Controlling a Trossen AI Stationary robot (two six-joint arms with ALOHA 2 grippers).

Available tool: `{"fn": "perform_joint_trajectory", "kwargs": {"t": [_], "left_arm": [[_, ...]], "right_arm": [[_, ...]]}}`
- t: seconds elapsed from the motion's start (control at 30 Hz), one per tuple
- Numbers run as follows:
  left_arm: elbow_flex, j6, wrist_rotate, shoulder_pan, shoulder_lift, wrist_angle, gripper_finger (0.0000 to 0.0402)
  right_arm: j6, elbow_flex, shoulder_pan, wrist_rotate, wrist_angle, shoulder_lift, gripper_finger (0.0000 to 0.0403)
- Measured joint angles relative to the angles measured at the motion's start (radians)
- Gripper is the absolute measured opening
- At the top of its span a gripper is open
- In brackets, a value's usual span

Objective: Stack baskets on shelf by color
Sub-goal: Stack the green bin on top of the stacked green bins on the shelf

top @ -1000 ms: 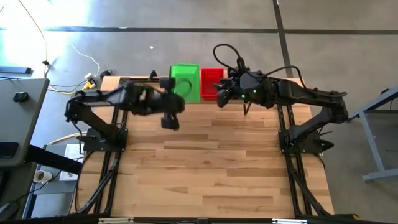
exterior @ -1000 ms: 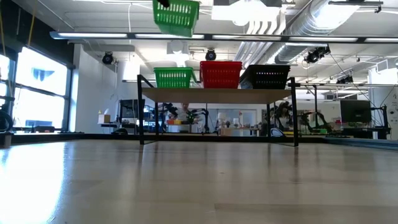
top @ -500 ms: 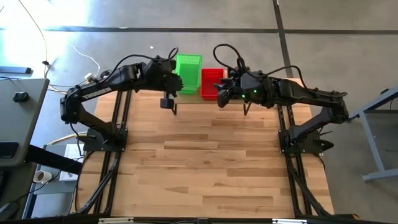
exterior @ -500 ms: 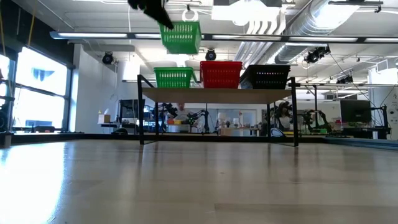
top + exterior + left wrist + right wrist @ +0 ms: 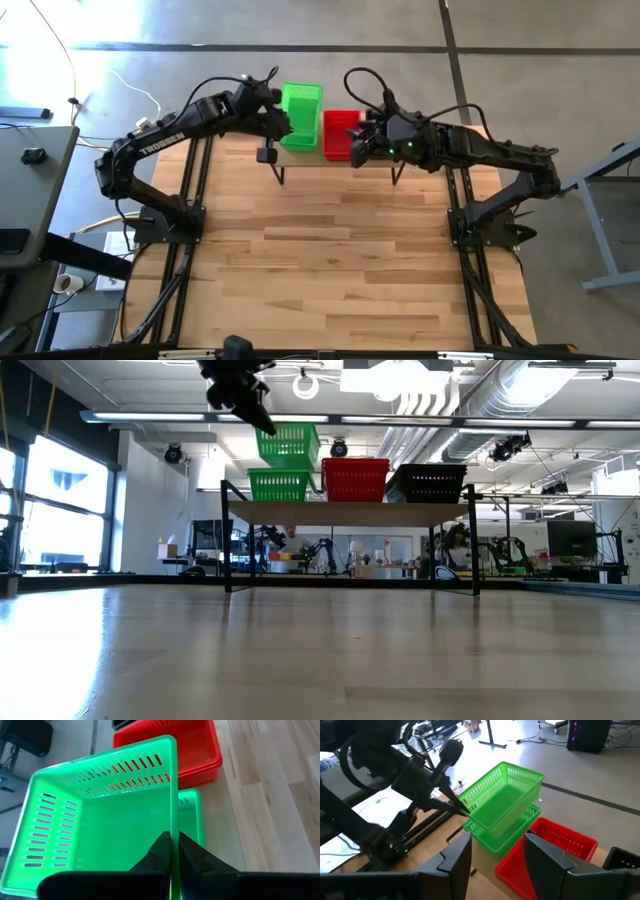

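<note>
Your left gripper [image 5: 171, 851] clamps the green basket's [image 5: 300, 102] rim, held above green stack [image 5: 279, 485] on shelf [image 5: 350, 513]. Red stack [image 5: 354, 480], black stack [image 5: 428, 483] adjacent. Right gripper [image 5: 497, 855] part open, hovering nearby.

Worktop [image 5: 340, 260] in front of shelf [image 5: 350, 513] bare: free passage. Shelf top occupied w/ green [image 5: 278, 485], red [image 5: 354, 480], black [image 5: 428, 483] baskets; held green basket [image 5: 288, 444] blocks approach above green stack.
</note>
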Motion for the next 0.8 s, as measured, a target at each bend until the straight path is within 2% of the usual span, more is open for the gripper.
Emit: {"fn": "perform_joint_trajectory", "kwargs": {"t": [0.23, 0.63, 0.8], "left_arm": [[0.000, -0.010, 0.079, 0.052, 0.007, -0.004, 0.0001], [0.000, -0.004, 0.042, 0.052, 0.086, -0.031, 0.0001], [0.000, -0.060, 0.029, 0.052, 0.098, -0.030, 0.0001]], "right_arm": [[0.000, 0.000, -0.030, 0.000, 0.000, 0.000, 0.0161], [0.000, 0.000, -0.051, 0.004, 0.001, 0.000, 0.0161], [0.000, 0.000, -0.051, 0.011, 0.001, 0.000, 0.0161]]}}
